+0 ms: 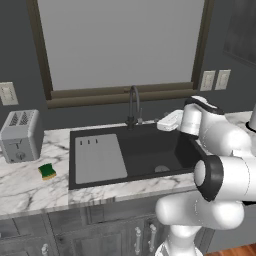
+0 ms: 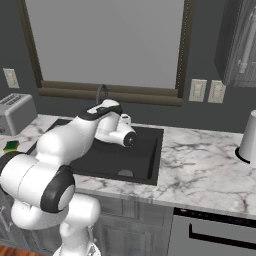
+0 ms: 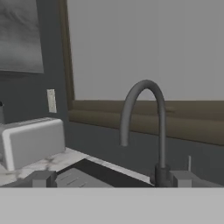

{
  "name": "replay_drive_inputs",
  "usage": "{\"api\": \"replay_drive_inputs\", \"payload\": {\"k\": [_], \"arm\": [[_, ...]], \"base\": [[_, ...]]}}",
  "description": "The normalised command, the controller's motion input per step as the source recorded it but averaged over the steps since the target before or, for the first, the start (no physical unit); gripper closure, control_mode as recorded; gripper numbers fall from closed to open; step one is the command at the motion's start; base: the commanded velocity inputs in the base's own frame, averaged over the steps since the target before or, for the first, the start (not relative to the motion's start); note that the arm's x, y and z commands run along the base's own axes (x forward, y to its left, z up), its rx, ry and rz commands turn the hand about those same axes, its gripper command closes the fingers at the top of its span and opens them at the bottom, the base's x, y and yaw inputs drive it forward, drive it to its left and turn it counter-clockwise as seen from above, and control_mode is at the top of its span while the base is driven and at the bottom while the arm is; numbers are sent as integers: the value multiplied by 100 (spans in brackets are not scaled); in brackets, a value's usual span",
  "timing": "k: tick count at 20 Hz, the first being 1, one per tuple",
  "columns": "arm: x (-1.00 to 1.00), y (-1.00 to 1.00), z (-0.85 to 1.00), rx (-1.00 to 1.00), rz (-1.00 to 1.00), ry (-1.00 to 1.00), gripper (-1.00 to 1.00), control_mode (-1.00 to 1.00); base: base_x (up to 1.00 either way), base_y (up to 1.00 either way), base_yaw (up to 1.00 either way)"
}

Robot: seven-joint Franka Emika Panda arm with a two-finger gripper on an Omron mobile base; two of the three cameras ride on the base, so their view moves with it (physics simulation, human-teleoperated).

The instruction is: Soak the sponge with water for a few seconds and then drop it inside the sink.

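Pincer (image 3: 111, 179) stands wide apart and empty, its tips short of the dark gooseneck faucet (image 3: 144, 127) and off to its right, raised over the back of the sink (image 1: 150, 150). No stream runs from the spout. The sponge (image 1: 47, 171) lies well apart to the left on the marble surface (image 1: 30, 185), just in front of the toaster (image 1: 20, 135). The basin holds nothing. No legible writing.

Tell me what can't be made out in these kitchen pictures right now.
- Sponge: clear in the left base view; in the right base view it is still visible at the far left edge.
- Sink: its left half and drainboard are covered by the arm in the right base view.
- Faucet: its base and handle are cut off at the bottom of the hand view.
- White container: cut by the right edge of the right base view.
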Motion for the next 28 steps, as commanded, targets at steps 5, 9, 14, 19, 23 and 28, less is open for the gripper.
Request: {"api": "replay_drive_inputs", "payload": {"k": [5, 9, 14, 19, 23, 28], "arm": [[10, 0, -9, 0, 1, 0, -100, -100], [12, 0, -13, 0, 0, 0, -100, -100], [15, 0, -16, 0, 0, 0, -100, -100], [32, 0, -7, 0, 0, 0, -100, -100], [27, 0, 0, 0, 0, 0, -100, -100], [26, 0, -2, 0, 0, 0, -100, -100]], "base": [[0, 0, 0], [0, 0, 0], [0, 0, 0], [0, 0, 0], [0, 0, 0], [0, 0, 0]]}}
